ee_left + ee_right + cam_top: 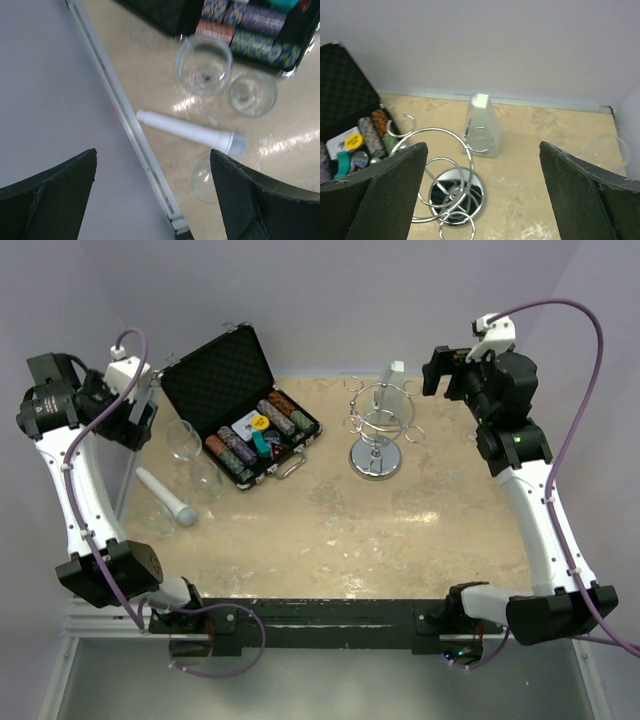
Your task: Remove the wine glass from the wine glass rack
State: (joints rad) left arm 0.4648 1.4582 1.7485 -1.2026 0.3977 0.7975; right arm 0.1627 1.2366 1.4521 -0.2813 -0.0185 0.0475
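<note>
Pale lilac walls on three sides, over a mottled beige table point(420, 530). Mid-table toward the far wall, the wine glass rack point(376, 435), upright on its mirrored base. No glass seen on any loop.

At far left, beside the open poker chip case point(240, 410), three glasses down on the table:
- the wine glass point(204, 64), nearest the case
- a second glass point(252, 93), just beside it
- a third glass point(202, 180), partly cut off behind a finger

Between them, lying flat, a white cylinder point(192, 132).

Fingers of the left gripper point(153, 152) spread wide with nothing between them, above the table's left edge near the glasses. Fingers of the right gripper point(483, 145) likewise wide apart and empty, above and to the right of the rack.

Risks, as judged:
- Clipping a rim or the cylinder on a low left-arm move, then a toppled or rolling glass, given the close packing.
- Snagging a wire loop on any right-arm descent and tipping the rack.
- Misreading clear glass against the glare on the table.

Hard to make out:
- Third glass upright or on its side: cannot tell.
- Stems and feet of the glasses, barely readable from above.
- A faint clear outline point(609, 147) by the right wall, possibly another glass.
- A white wedge-shaped object point(481, 127) behind the rack, purpose unknown.
</note>
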